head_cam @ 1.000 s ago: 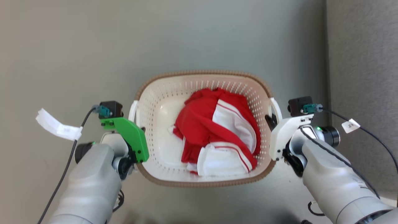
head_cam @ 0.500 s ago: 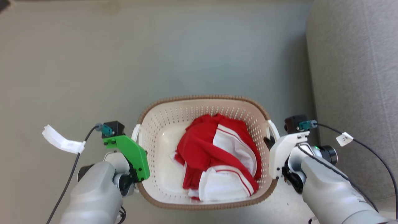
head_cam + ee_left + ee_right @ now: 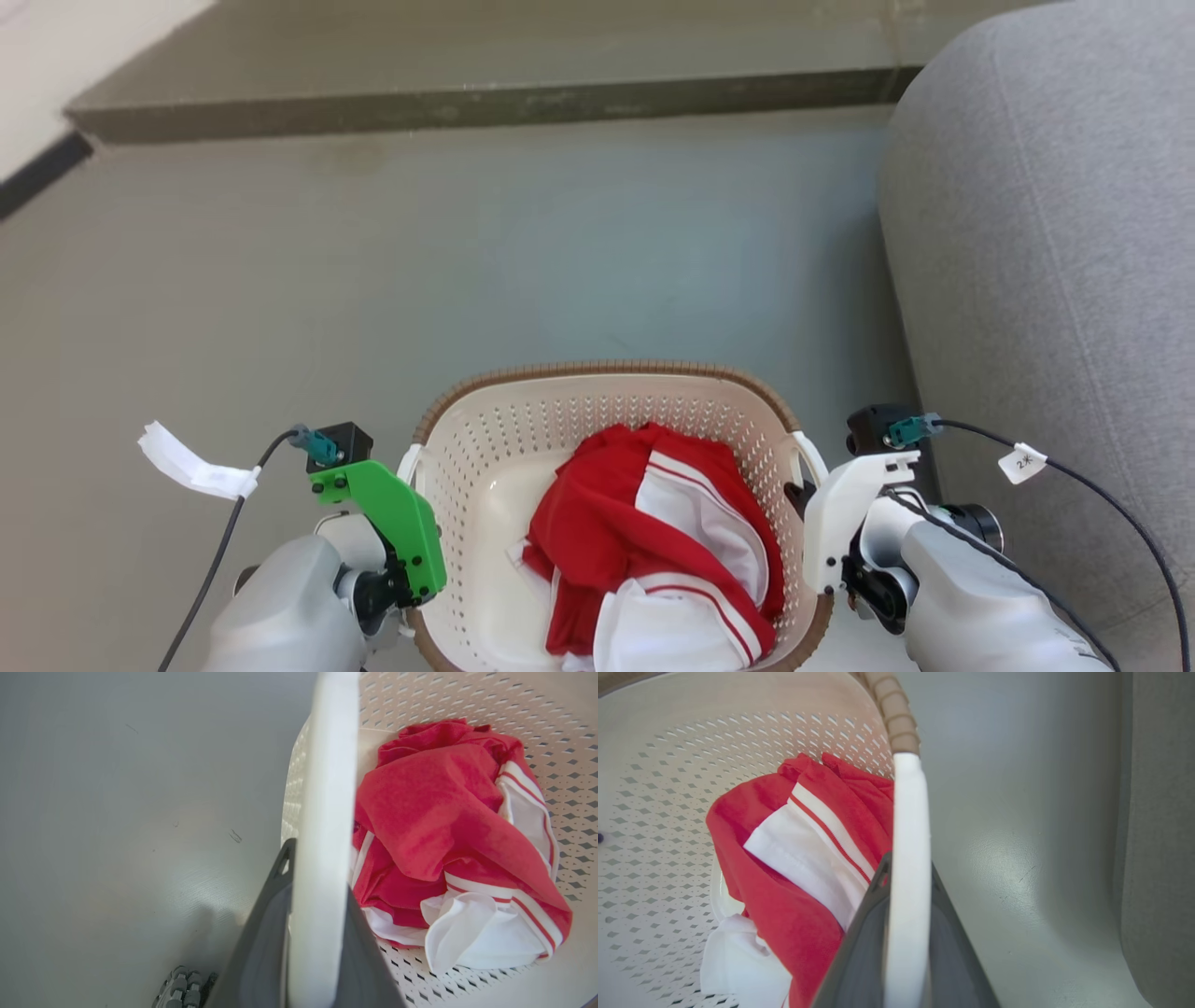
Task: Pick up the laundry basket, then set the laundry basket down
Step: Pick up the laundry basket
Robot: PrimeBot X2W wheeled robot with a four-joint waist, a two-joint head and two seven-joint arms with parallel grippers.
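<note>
The basket sits square between the two arms. Its long axis runs side to side from one pincer to the other, so neither arm is nearer; each has one end. The left pincer is closed narrow on the basket's left handle, with one dark finger on the outer face of the white bar and one on the face toward the basket's inside. The right pincer clamps the right handle the same way, just short of where the brown rim meets it. In the basket lies a crumpled red and white garment, heaped toward the right half, so that end probably weighs a little more. The basket's base is off the floor, though the head view cuts off its near side. A grey sofa stands close on the basket's right, just past the right arm, and a low step lies well beyond the basket's far side. As I judge it, the coming move depends on both arms moving together so the axis stays level. There is room beyond and to the left of the basket, little to its right.
</note>
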